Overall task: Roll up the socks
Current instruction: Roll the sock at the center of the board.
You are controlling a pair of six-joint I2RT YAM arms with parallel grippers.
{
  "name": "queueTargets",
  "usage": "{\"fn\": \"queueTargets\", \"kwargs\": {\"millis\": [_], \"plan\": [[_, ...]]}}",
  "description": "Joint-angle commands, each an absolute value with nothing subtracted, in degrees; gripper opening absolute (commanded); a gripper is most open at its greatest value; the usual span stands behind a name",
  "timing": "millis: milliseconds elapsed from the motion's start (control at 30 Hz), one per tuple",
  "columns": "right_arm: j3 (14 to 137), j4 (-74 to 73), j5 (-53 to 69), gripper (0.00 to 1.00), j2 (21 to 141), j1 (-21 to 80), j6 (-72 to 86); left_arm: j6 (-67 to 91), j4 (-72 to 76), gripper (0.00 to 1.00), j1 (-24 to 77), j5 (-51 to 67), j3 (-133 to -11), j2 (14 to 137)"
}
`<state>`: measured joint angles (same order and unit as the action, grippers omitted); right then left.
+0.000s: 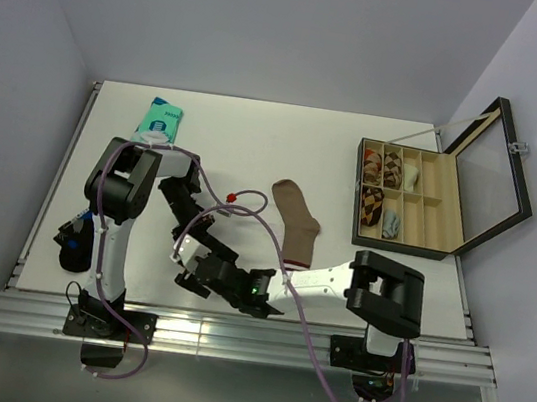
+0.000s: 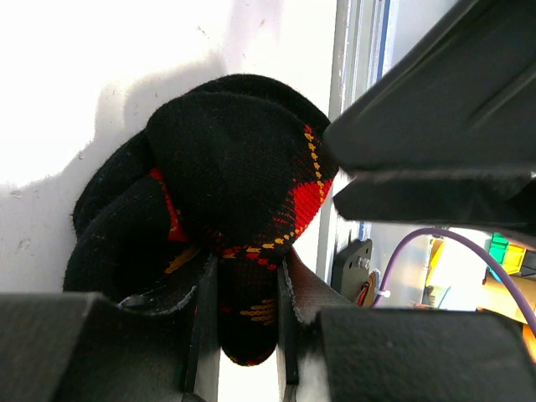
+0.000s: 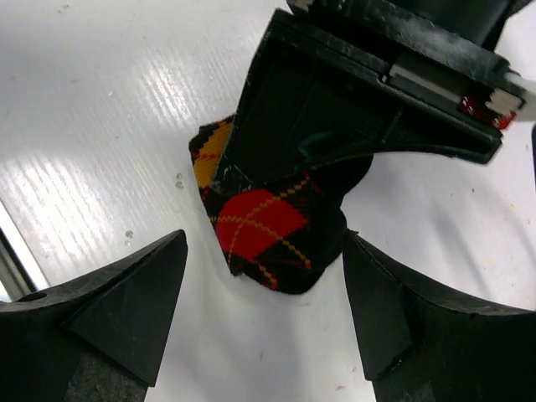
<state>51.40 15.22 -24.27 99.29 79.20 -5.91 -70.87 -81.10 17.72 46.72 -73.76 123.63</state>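
Left tool clamped on bunched argyle sock. Right tool jaws apart beside it. Tan sock flat on surface, long axis near-to-far, cuff nearest.

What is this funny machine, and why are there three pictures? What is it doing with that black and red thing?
It is a robot with two arms bolted to the edge of a white table. One picture looks down from above. The other two come from small cameras on the arms' wrists, so you see their fingers up close.

The left gripper is pinching a bunched-up black sock with red and yellow diamonds. The right gripper hangs open just over the same sock, its two fingers on either side but not touching it.

Also on the table: a tan-brown sock lying flat, a teal packet at the far side, and an open box with little compartments, some holding rolled things.
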Motion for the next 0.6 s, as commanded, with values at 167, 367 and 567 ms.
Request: {"fn": "queueTargets", "kwargs": {"millis": [167,367,567], "plan": [[57.7,16.0,-23.4,0.81,105.2,77.8,-8.6,-72.1,-78.4,0.0,18.3,44.5,-74.9,125.8],[57.8,16.3,-22.6,0.79,107.0,76.9,-7.9,-71.4,-78.5,0.0,18.3,43.3,-75.7,126.6],[58.2,17.1,-22.1,0.71,109.4,76.6,-7.6,-71.0,-78.5,0.01,18.5,42.9,-75.5,127.4]]}}
